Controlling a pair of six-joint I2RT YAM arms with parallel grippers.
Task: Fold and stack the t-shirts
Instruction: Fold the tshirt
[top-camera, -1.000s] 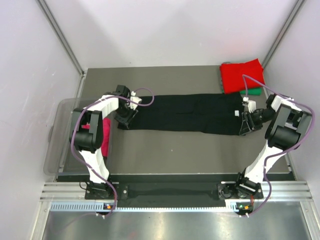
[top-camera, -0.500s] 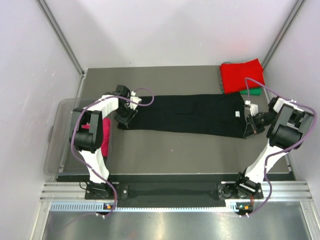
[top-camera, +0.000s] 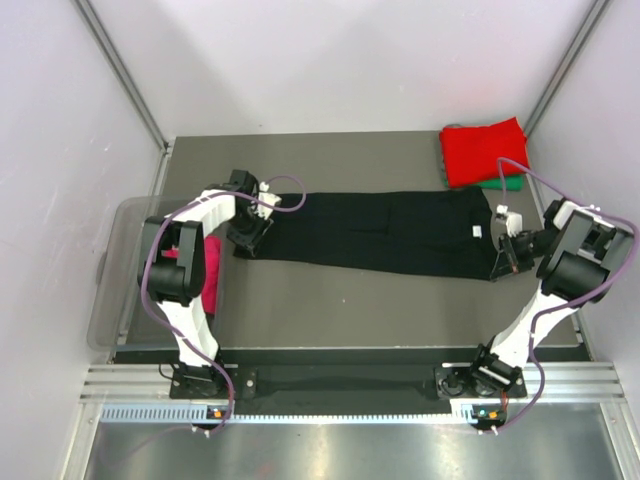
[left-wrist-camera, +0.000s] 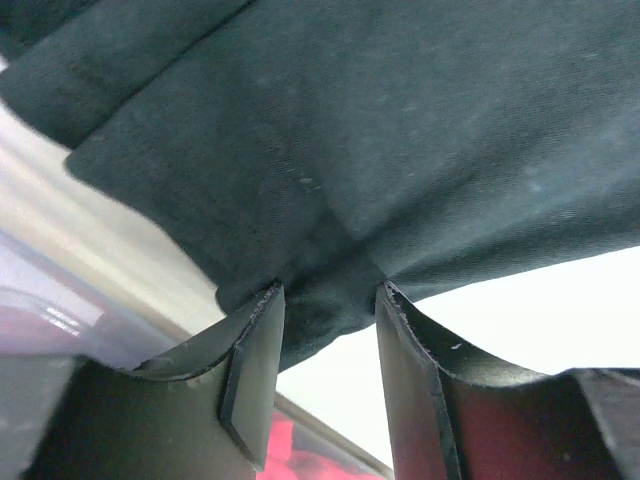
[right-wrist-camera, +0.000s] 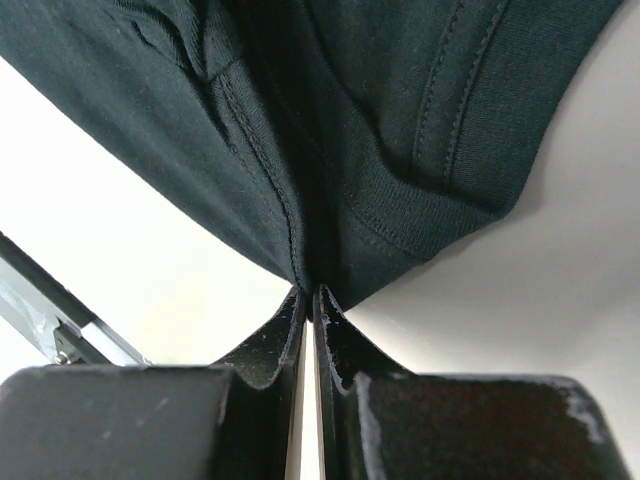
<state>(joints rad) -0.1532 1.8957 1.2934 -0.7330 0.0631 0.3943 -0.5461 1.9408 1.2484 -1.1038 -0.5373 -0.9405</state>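
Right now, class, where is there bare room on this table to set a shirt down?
Bare table: the strip between the black t-shirt and the near edge; the strip behind it, left of the red t-shirt. Crowded: far right corner, both shirt ends, held by left gripper and right gripper.

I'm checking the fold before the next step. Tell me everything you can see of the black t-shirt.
The black t-shirt is stretched across the table as a long narrow band, folded lengthwise. It looks like soft knit cloth with stitched hems, a small white label near its right end. The left gripper pinches its left end, the right gripper its right end.
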